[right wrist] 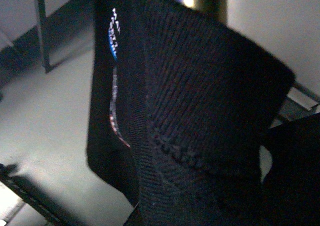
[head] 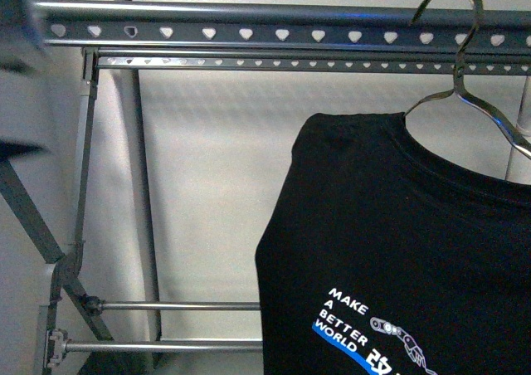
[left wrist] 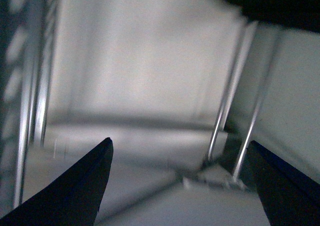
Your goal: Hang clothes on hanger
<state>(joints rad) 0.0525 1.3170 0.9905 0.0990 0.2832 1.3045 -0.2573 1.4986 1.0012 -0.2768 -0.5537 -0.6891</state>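
Shirt (head: pixel 390 250) hangs on a wire hanger (head: pixel 458 85) just under the top rail of the rack (head: pixel 249 14), toward its right end. Your left claw (left wrist: pixel 179 142) gapes wide, holding nothing. Black ribbed cloth fills the right wrist view, so you cannot tell the right claw's state.

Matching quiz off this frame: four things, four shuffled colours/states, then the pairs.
1. T-shirt
2. wire hanger
3. rack
4. left gripper

a. grey, heart-shaped holes
b. open, nothing between the jaws
c. black, "MAKE A BETTER WORLD" print
d. thin metal, runs into the collar

Pairs: 1-c, 2-d, 3-a, 4-b
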